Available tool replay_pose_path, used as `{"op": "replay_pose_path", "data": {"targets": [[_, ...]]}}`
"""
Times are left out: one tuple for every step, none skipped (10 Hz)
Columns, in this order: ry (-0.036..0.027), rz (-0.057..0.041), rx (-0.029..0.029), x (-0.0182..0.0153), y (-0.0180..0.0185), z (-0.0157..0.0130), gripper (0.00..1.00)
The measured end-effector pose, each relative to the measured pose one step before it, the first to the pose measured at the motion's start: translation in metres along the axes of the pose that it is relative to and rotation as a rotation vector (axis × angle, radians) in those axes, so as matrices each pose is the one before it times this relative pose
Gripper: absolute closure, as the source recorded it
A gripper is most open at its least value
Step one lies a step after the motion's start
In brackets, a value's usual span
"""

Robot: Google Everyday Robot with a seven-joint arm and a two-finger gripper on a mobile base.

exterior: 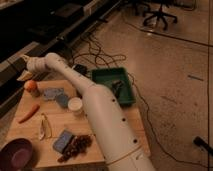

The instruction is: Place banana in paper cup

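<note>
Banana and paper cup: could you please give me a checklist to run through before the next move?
1. The banana lies free on the table: ok.
2. The carrot is apart from the banana: ok.
3. The paper cup stands upright beside the arm: ok.
4. The paper cup is empty inside: cannot tell.
5. The pincer is above the banana: not ok; it hangs at the table's far left corner, past the orange container.
</note>
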Motion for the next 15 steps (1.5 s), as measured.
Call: {"op": "replay_pose_path", "data": {"targets": [[0.00357,0.01051,-0.01067,-0.00386,0.01160,0.00257,0.20],[0.00521,0.00551,-0.00689,-0.00652,0.01374,-0.00091,0.20],[0.01435,0.00346,-0.00237,-0.00382,0.01381,-0.01032,0.20],[0.02110,0.00084,0.00100,-0.00099,0.01165,-0.01213,0.20],[0.03074,-0.00241,0.00709,-0.00096,0.00706,-0.00967,0.20],[0.03917,-0.00644,0.00893,-0.00208,0.01067,-0.00954,0.20],[0.03232,-0.00208,0.01841,-0.00114,0.00975,-0.01094,0.20],[0.04222,-0.00687,0.02525,0.00406,0.00067,-0.01386,0.20],[0.07928,-0.03278,0.03281,0.00135,-0.00433,-0.01938,0.20],[0.04788,-0.04019,0.00805,-0.00611,-0.00552,-0.00995,0.20],[0.02298,-0.03094,0.00010,-0.00885,-0.00415,-0.00388,0.20],[0.04235,-0.04554,0.00238,-0.00618,-0.01259,-0.00911,0.20],[0.03416,-0.04328,-0.00360,-0.00727,-0.01191,-0.00889,0.20],[0.01444,-0.01643,-0.00043,-0.00207,-0.00613,-0.00516,0.20],[0.00772,-0.01046,-0.00318,-0.00225,-0.00225,-0.00215,0.20]]}}
